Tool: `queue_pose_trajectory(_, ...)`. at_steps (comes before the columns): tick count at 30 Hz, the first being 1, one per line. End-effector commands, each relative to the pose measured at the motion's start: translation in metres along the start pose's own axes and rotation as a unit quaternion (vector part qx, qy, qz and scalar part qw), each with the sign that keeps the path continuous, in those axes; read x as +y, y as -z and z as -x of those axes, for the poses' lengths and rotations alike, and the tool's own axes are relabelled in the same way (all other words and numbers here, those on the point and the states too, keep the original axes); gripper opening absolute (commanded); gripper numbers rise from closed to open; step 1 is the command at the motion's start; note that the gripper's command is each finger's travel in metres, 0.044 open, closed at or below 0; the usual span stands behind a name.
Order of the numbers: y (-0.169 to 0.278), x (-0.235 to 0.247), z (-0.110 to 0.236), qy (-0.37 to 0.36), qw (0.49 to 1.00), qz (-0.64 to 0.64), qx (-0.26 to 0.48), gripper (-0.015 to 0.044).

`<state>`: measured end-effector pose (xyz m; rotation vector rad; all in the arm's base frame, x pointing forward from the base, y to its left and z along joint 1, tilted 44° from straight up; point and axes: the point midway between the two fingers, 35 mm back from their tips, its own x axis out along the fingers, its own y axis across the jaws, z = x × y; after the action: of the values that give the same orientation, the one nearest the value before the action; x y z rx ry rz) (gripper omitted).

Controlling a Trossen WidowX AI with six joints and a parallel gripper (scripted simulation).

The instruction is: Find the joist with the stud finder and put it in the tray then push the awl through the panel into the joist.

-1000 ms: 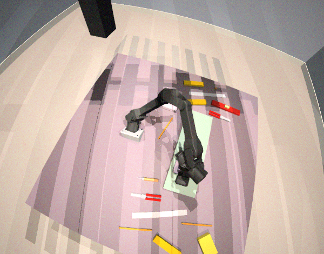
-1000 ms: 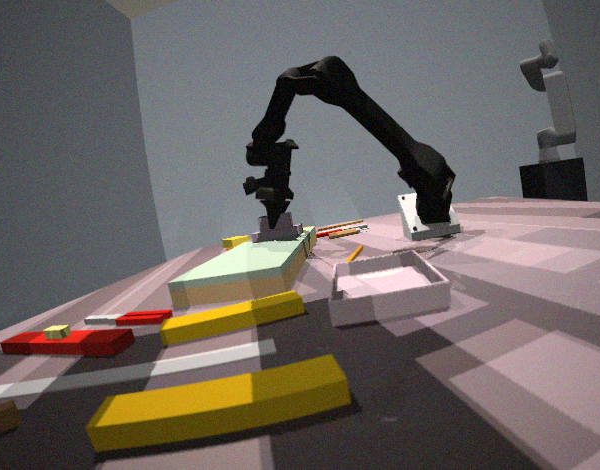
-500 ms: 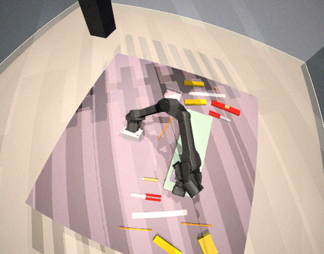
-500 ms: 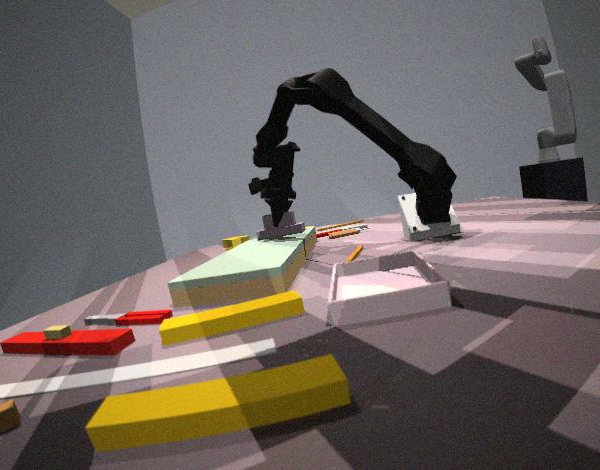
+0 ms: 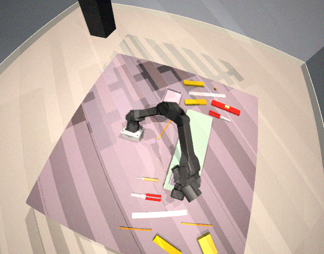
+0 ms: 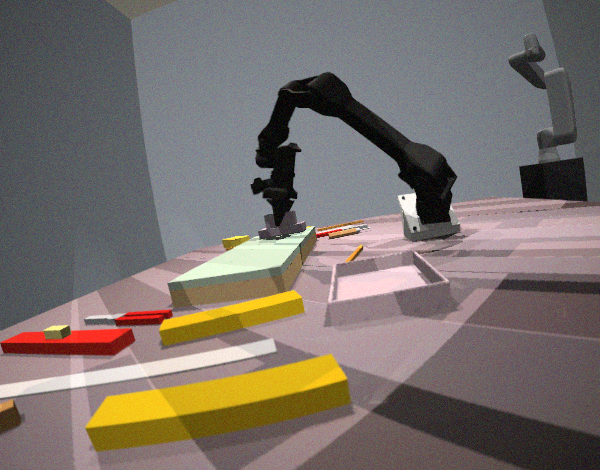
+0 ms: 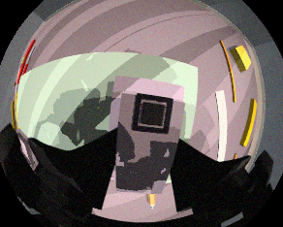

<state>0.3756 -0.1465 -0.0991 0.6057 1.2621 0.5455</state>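
My gripper (image 6: 281,211) (image 7: 144,133) is shut on the stud finder (image 6: 283,230) (image 7: 147,132), a mauve-grey block with a dark square window. It holds the block flat on the pale green floor panel (image 5: 202,128) (image 6: 236,257) (image 7: 58,88), at the panel's end far from the tray. In the top view the wrist (image 5: 185,186) covers most of the stud finder. The tray (image 5: 164,96) (image 6: 391,299) is an open mauve box beyond the panel's other end. The awl (image 5: 149,179), with an orange handle and a thin pale tip, lies on the mat left of the panel's near end.
A red-handled tool (image 5: 147,198), a white strip (image 5: 159,214), thin orange sticks and yellow blocks (image 5: 207,243) lie beyond the gripper's end. An orange pencil (image 5: 164,129) lies by the arm's base (image 5: 132,133). Yellow bars (image 6: 229,318), a red level (image 6: 67,341) and a second red tool lie near the tray.
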Motion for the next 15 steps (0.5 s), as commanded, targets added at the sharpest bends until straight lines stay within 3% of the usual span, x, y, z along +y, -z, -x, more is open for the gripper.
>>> queue_pose_trajectory(1,-0.001,0.0,0.002,0.0,1.0,0.0,-0.001,0.0)
queue_pose_trajectory(15,-0.018,-0.005,0.047,0.002,1.0,0.0,0.0,0.0)
